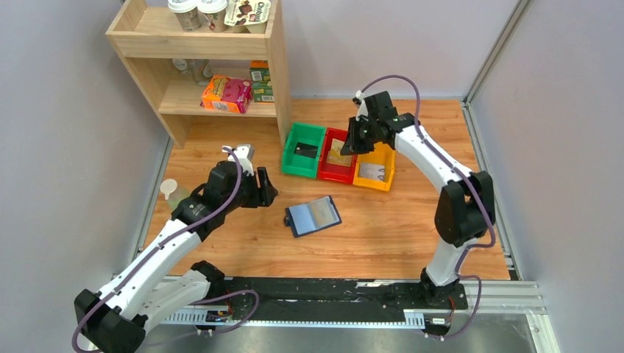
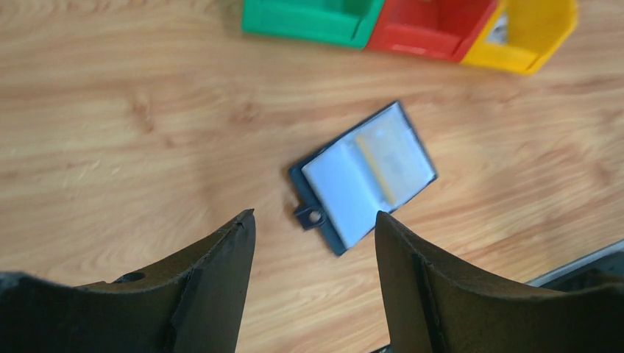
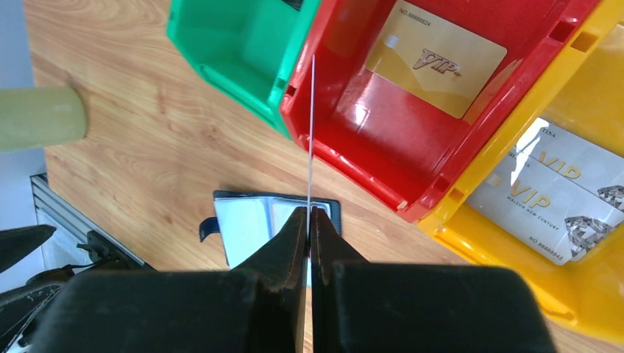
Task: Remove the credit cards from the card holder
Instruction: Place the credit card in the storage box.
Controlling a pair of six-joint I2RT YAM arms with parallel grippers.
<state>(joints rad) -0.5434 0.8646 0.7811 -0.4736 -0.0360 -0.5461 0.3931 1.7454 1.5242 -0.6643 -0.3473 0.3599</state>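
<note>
The card holder point(image 1: 313, 215) lies open on the wooden table, navy with pale blue-grey pockets; a tan card shows in its right pocket point(image 2: 394, 158). My left gripper point(image 1: 269, 193) is open and empty, just left of the holder point(image 2: 368, 173), above the table. My right gripper point(image 1: 353, 141) is shut on a thin credit card point(image 3: 312, 132) seen edge-on, held above the red bin's point(image 1: 337, 170) near-left rim. A gold card point(image 3: 435, 68) lies in the red bin. Two silver-grey cards point(image 3: 548, 187) lie in the yellow bin point(image 1: 373, 176). A black card point(image 1: 305, 151) lies in the green bin point(image 1: 302, 168).
A wooden shelf unit point(image 1: 206, 73) with boxes and cups stands at the back left. A small pale cup-like object point(image 1: 171, 190) sits at the table's left edge. Grey walls close the sides; a metal rail point(image 1: 331, 294) runs along the near edge.
</note>
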